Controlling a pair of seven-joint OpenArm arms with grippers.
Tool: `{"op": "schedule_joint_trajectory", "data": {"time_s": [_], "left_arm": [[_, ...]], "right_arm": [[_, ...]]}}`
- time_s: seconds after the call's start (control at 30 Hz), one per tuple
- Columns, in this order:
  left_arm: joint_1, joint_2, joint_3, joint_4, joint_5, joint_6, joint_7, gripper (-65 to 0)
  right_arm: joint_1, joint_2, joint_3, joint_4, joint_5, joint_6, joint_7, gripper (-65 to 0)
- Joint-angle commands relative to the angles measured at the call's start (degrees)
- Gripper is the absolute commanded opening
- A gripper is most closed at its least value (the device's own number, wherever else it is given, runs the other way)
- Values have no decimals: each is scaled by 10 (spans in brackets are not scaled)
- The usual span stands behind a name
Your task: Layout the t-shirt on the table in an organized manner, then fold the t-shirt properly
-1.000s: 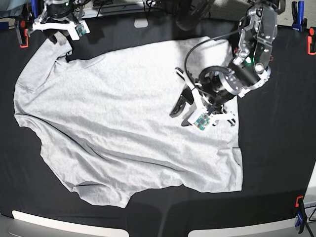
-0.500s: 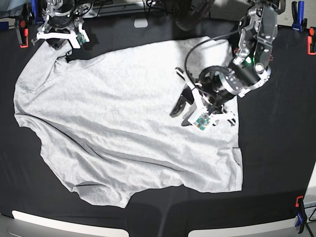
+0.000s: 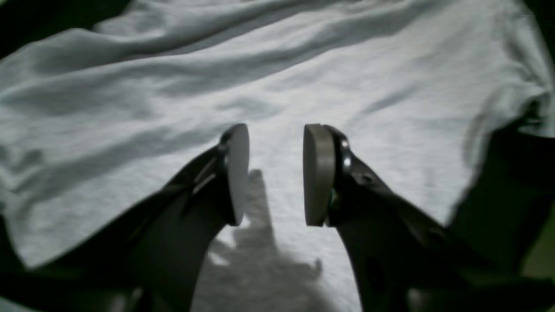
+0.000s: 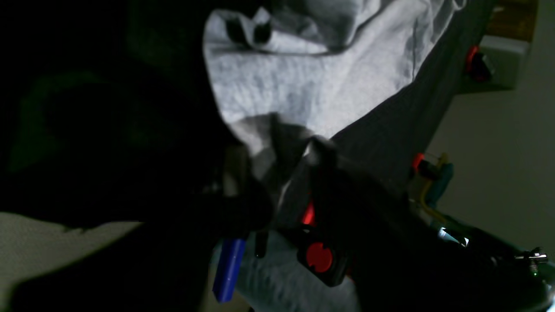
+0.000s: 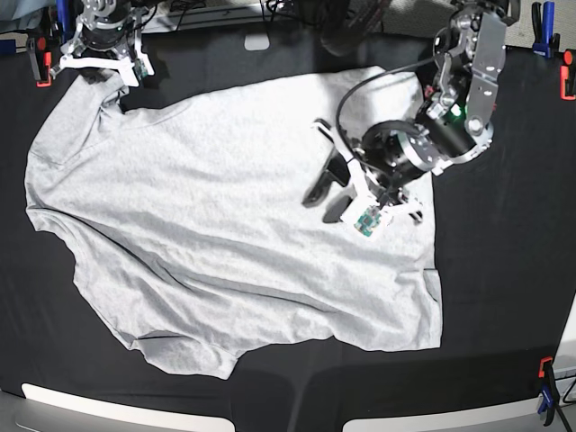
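No lettering can be read on the t-shirt (image 5: 225,225); its upturned face is plain, pale grey knit, softly rumpled, spread wide across the worktop (image 5: 504,270), which is covered in matte black cloth. Red and blue clamps (image 5: 546,27) are seen at the worktop's edges. The left end effector (image 3: 275,173) is held over the shirt's right part, its flat oval pads apart with nothing between them. The right end effector (image 4: 277,173) is at the far left corner, where a fold of fabric lies between its fingers; whether it is clamped cannot be told.
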Motion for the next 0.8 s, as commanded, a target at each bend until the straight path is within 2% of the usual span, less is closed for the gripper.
{"op": "schedule_joint_trajectory", "data": {"time_s": [0.0,0.07,0.17,0.23,0.3,0.47,0.6,0.67,0.77], "left_arm": [[-5,1,0,17,-9,0,-8,-456],[-5,-2,0,28,-9,0,4,-456],[-3,-10,0,49,-8,-2,45,-456],[7,-23,0,65,1,-2,85,-456],[25,-38,0,77,17,-2,108,-456],[77,-81,0,80,26,-2,109,-456],[129,-110,0,80,26,-2,109,-456],[149,-116,0,82,26,-2,110,-456],[174,-116,4,89,28,-2,141,-455]], "right_arm": [[-2,7,3,7,-11,-7,1,-541],[-2,7,3,7,-11,-7,5,-650],[-2,7,3,7,-11,0,4,-650],[-2,7,3,7,-10,21,4,-650],[-2,7,3,7,-10,21,4,-650],[-2,7,3,7,-17,23,4,-650],[-4,7,3,7,-17,48,-9,-650],[-3,7,3,7,-17,50,-8,-650],[-3,8,3,7,-16,51,-7,-650]]}}
